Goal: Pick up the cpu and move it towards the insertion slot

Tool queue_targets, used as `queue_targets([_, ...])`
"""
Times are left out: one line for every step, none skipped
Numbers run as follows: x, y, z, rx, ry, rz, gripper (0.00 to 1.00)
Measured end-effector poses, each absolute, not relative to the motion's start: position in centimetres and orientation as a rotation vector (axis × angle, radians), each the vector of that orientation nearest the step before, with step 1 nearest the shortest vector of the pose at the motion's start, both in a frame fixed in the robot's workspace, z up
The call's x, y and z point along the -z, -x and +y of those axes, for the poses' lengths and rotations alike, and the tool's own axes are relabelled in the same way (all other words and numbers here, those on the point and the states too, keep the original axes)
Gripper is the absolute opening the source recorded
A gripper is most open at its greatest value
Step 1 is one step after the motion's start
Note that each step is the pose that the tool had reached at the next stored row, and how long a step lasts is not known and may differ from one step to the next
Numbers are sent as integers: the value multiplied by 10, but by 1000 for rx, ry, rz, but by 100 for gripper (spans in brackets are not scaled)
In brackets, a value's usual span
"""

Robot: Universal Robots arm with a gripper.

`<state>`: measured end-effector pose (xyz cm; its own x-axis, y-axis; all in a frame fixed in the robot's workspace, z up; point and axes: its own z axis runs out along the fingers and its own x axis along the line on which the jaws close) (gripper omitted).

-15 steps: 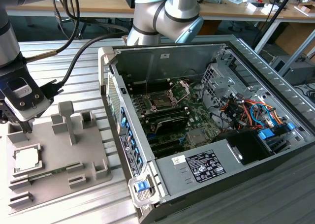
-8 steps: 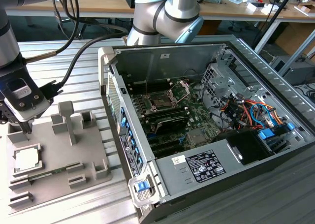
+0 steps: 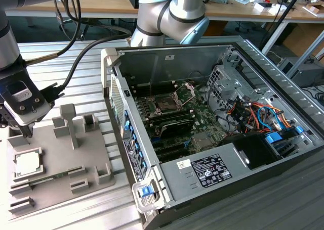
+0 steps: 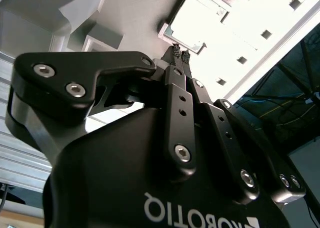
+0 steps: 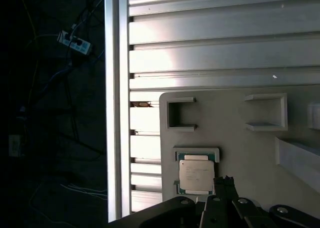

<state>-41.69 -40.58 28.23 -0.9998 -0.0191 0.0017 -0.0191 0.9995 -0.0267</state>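
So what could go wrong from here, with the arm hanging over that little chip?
1. The fingers are shut and hang near one edge of the cpu, not around it; lowering like this could jab the chip or its grey holder.
2. The cpu lies flat in a framed pocket, so little edge shows to grip; it might slip or tilt.
3. The insertion slot lies deep inside the computer case; the carry could clip a wall.

Lab: cluttered benches (image 3: 228,10) (opened computer case (image 3: 152,63)).
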Motion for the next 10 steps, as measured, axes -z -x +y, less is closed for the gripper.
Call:
queue_targets([-282,417,-406,-42,-30,-3140,11])
queue_targets([-282,417,-406,-42,-30,-3140,11])
queue_targets([-282,417,-406,-42,-30,-3140,11])
queue_targets([-282,417,-406,-43,-30,-3140,11])
queue_targets([-282,417,-406,-43,-30,-3140,11])
queue_targets([-281,417,-406,-43,-30,-3140,11])
queue_targets([-281,418,-406,-43,-30,-3140,11])
queue_targets([-281,418,-406,-43,-30,-3140,11])
queue_targets([-281,418,-406,-43,-30,-3140,11])
queue_targets([-280,418,-406,-43,-30,-3140,11])
